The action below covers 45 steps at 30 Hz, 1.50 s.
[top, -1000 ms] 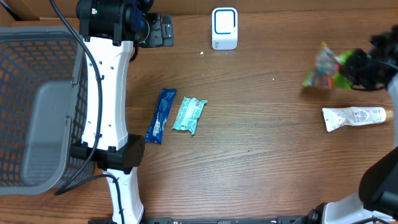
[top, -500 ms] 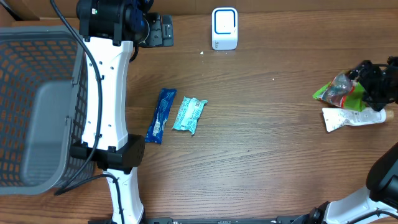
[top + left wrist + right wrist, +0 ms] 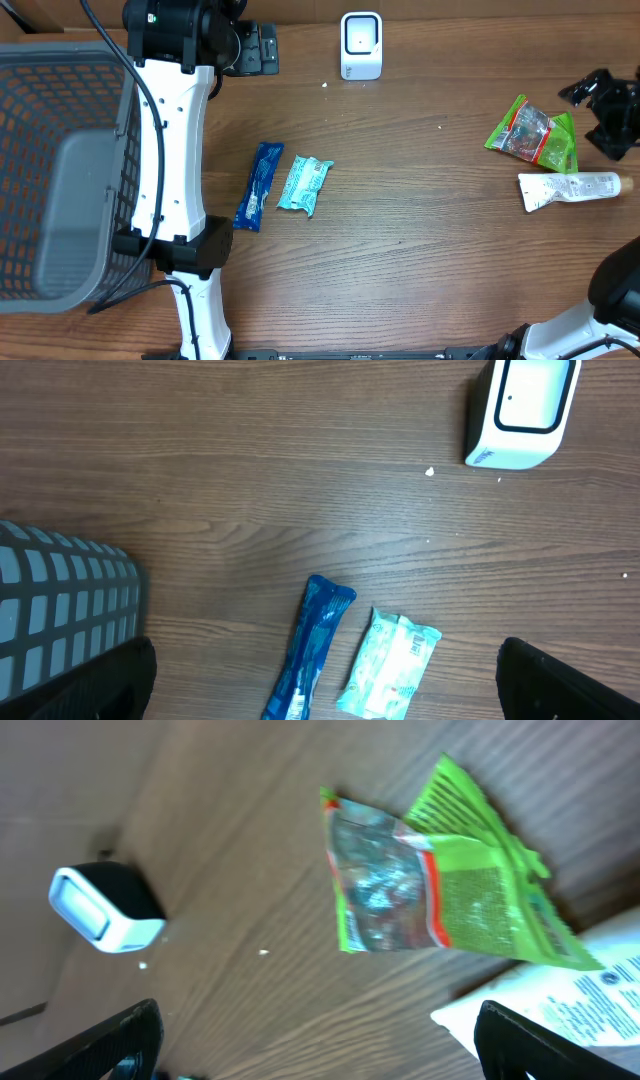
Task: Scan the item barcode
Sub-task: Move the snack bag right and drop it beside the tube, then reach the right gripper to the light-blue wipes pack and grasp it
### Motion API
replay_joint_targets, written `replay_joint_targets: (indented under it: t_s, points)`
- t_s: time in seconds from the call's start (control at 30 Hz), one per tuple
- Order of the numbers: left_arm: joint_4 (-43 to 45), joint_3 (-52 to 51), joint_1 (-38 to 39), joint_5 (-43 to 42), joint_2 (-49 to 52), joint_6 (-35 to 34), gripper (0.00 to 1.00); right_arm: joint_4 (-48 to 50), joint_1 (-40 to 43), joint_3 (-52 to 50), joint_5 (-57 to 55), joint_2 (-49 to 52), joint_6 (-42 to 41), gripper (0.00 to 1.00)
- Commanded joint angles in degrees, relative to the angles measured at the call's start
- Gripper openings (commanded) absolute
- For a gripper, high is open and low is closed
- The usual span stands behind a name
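A white barcode scanner (image 3: 361, 45) stands at the table's far edge, also in the left wrist view (image 3: 520, 410) and the right wrist view (image 3: 105, 908). A green snack bag (image 3: 533, 133) lies flat on the wood at the right, seen close as bag (image 3: 440, 890), just above a white tube (image 3: 572, 187). My right gripper (image 3: 598, 118) hangs open to the bag's right, with nothing between its fingers (image 3: 318, 1040). My left gripper (image 3: 250, 48) is open and empty beside the scanner, above a blue packet (image 3: 310, 655) and a pale teal packet (image 3: 392, 665).
A grey mesh basket (image 3: 60, 170) fills the left side, with its corner in the left wrist view (image 3: 60, 600). The blue packet (image 3: 259, 186) and teal packet (image 3: 304, 184) lie side by side mid-table. The left arm's white link runs down beside the basket.
My right gripper opened and let go of the green bag, which now lies on the table above the tube. The gripper has drawn back to the right. The left arm has not moved.
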State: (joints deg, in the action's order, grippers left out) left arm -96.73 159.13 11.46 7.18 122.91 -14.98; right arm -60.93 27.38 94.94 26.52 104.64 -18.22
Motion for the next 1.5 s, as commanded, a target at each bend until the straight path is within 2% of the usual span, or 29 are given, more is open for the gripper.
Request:
replay_joint_targets:
  t_s: [0.0,0.07,0.17,0.27,0.43,0.6,0.73,1.0,1.3,1.47]
  points:
    - [-0.1,0.4,-0.6,0.7,0.4,0.0,1.0,0.7,-1.9,2.8,7.1,-1.1,0.0,1.0]
    - [-0.1,0.4,-0.6,0.7,0.4,0.0,1.0,2.8,-4.8,2.5,13.6,-1.0,0.0,1.0]
    - [-0.1,0.4,-0.6,0.7,0.4,0.0,1.0,5.6,-9.7,1.6,14.3,-1.0,0.0,1.0]
    - [-0.1,0.4,-0.6,0.7,0.4,0.0,1.0,8.5,-16.7,-0.5,13.3,-0.9,-3.1,0.9]
    - [-0.1,0.4,-0.6,0.7,0.4,0.0,1.0,13.4,-30.8,-5.8,2.3,-0.9,-18.0,0.75]
    - [-0.1,0.4,-0.6,0.7,0.4,0.0,1.0,21.3,-44.3,-11.3,-9.0,-0.8,-30.4,0.78]
    - [-0.1,0.4,-0.6,0.7,0.4,0.0,1.0,27.4,-52.6,-14.3,-16.1,-0.2,-36.9,0.78]
    - [-0.1,0.4,-0.6,0.7,0.4,0.0,1.0,32.1,-62.8,-14.8,-18.4,6.6,-40.2,0.68]
    - [-0.1,0.4,-0.6,0.7,0.4,0.0,1.0,32.0,-66.3,-14.8,-13.0,12.5,-40.6,0.57]
    - [-0.1,0.4,-0.6,0.7,0.4,0.0,1.0,31.5,-67.7,-14.8,-11.1,14.1,-40.6,0.56]
